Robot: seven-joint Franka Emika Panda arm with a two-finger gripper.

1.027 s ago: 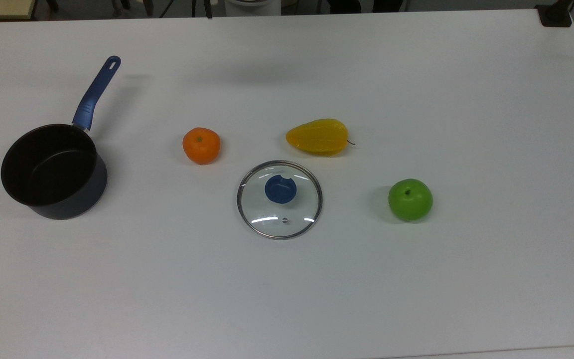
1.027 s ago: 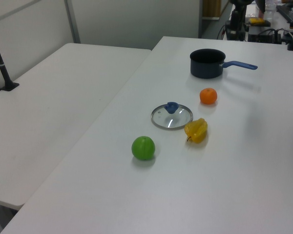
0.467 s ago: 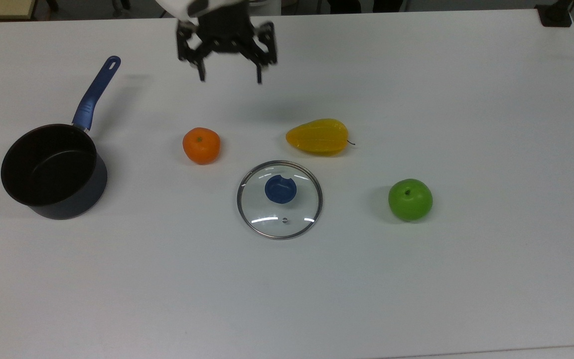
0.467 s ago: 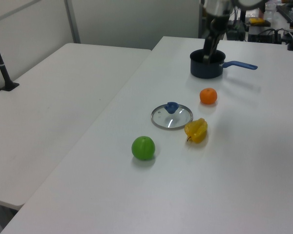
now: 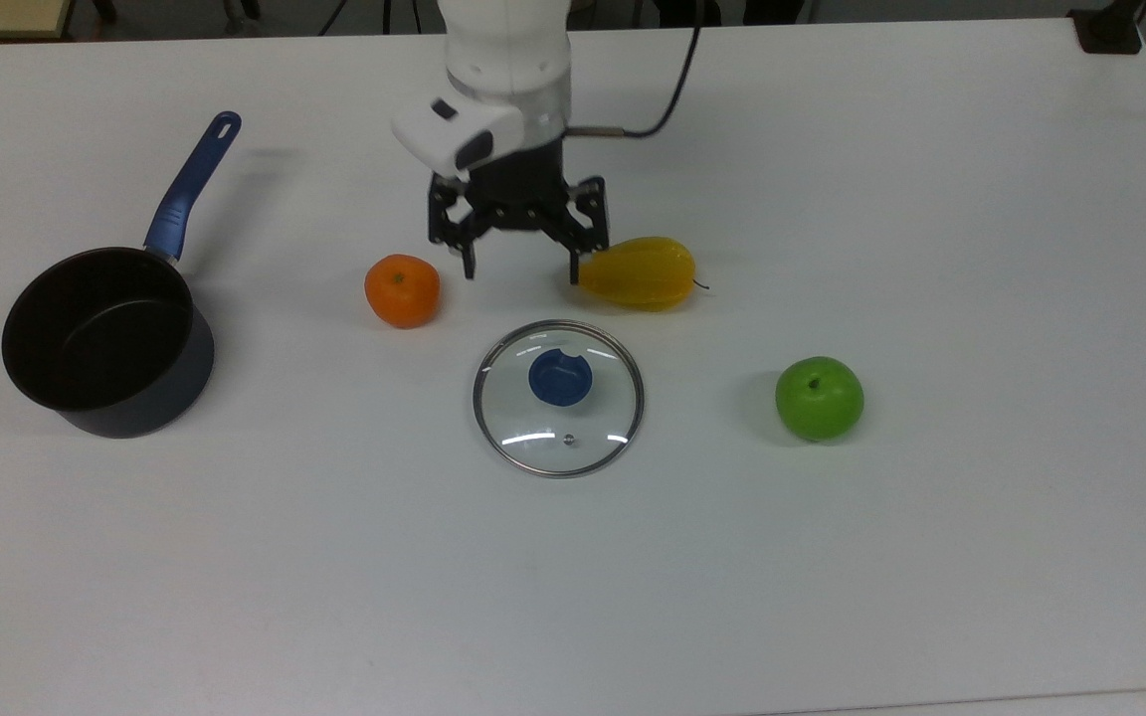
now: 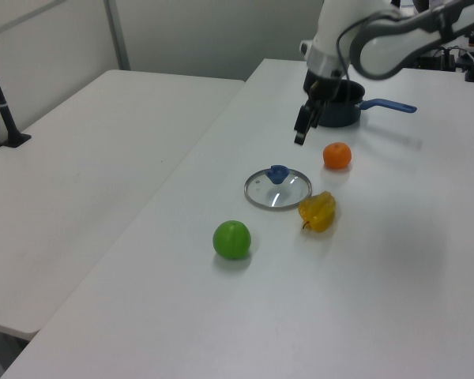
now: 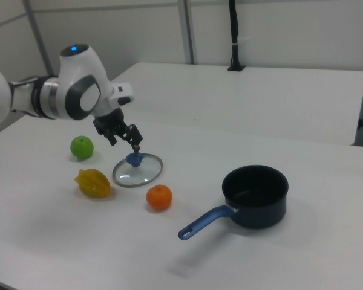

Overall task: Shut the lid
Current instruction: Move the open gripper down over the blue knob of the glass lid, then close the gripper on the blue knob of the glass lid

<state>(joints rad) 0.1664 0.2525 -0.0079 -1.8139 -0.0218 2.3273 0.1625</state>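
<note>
The lid [image 5: 558,398] lies flat on the white table [image 5: 931,547], knob [image 5: 560,379] up and ready to be pinched, among an orange [image 5: 402,289], a yellow fruit [image 5: 636,271] and a green apple [image 5: 819,398]. The saucepan [image 5: 107,341] stands well apart at the top view's left, open. The gripper [image 5: 521,267] hangs above the table near the lid, fingers spread wide and holding nothing, apparently bound for the knob. A second white table [image 6: 79,181] stands alongside.
</note>
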